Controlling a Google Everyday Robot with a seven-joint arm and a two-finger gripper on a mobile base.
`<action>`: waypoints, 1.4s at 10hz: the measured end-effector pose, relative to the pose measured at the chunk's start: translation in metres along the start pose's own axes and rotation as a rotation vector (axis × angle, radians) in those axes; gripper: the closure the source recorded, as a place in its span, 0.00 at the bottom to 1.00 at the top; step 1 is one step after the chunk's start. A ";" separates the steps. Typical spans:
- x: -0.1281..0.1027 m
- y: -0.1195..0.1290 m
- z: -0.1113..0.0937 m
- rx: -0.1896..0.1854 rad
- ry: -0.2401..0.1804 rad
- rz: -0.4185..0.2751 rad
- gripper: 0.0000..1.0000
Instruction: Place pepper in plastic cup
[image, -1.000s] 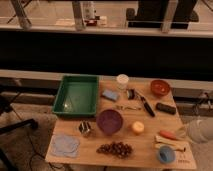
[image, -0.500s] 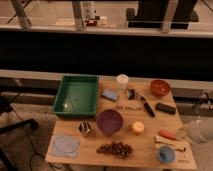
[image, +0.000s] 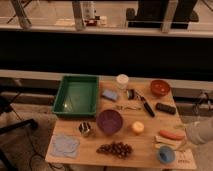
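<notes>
Wooden desk (image: 145, 144) in dim light: the pepper (image: 172, 134) lies flat just behind the plastic cup (image: 166, 155), not in it. The gripper (image: 191, 131), a pale shape behind and right of the cup, is near the pepper; it is open. A purple bowl (image: 109, 121) sits well left of the cup.

A green tray (image: 76, 96) sits at the left rear of the wooden table (image: 145, 144), a purple bowl (image: 109, 121) mid-table, dark grapes (image: 115, 148) just in front
</notes>
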 end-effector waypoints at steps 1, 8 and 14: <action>0.000 0.000 0.002 0.000 0.003 -0.002 0.20; 0.005 -0.014 0.021 0.029 0.025 -0.058 0.20; 0.008 -0.041 0.033 0.082 0.022 -0.174 0.20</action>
